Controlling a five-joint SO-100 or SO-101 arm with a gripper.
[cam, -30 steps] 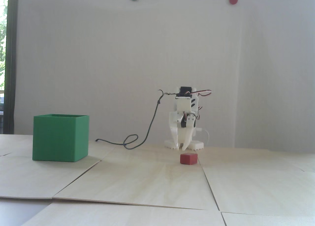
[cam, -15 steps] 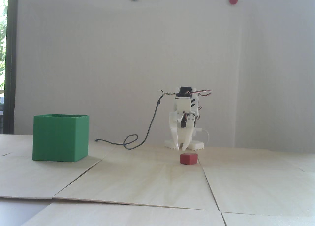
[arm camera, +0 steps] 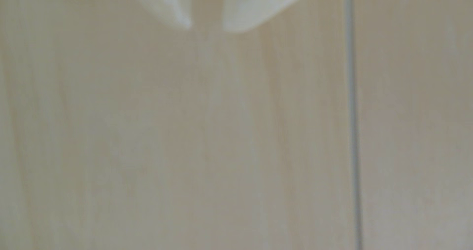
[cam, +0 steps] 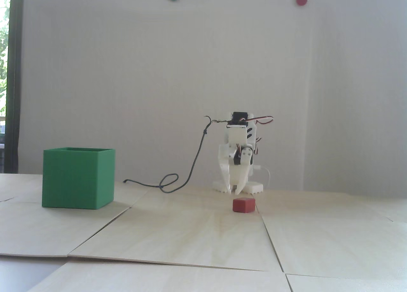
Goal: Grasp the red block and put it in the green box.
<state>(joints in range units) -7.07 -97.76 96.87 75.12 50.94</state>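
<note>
Pale wood panels cover your table [cam: 197, 228], and in the fixed view the red block [cam: 244, 205] sits on one of them, just left of a seam that runs toward the camera. Your white gripper [cam: 233, 190] hangs with its tips pointing down, behind and slightly left of the block as that view shows it; its fingers stand a little apart with a narrow gap at the tips, and nothing is between them. How close the tips are to the block in depth you cannot tell from this low angle. The green box [cam: 78, 178] stands on the table well to the left of the block, upright with its open top showing a thin rim. A dark cable [cam: 194, 160] drops from the arm and loops on the table between box and gripper. In the wrist view, which is blurred, you see the gripper [arm camera: 207, 28] enter from the top edge with its 2 fingertips [arm camera: 179, 12] slightly parted over bare wood, and a seam [arm camera: 354, 137] between panels runs down the right side; the block does not show there.
</note>
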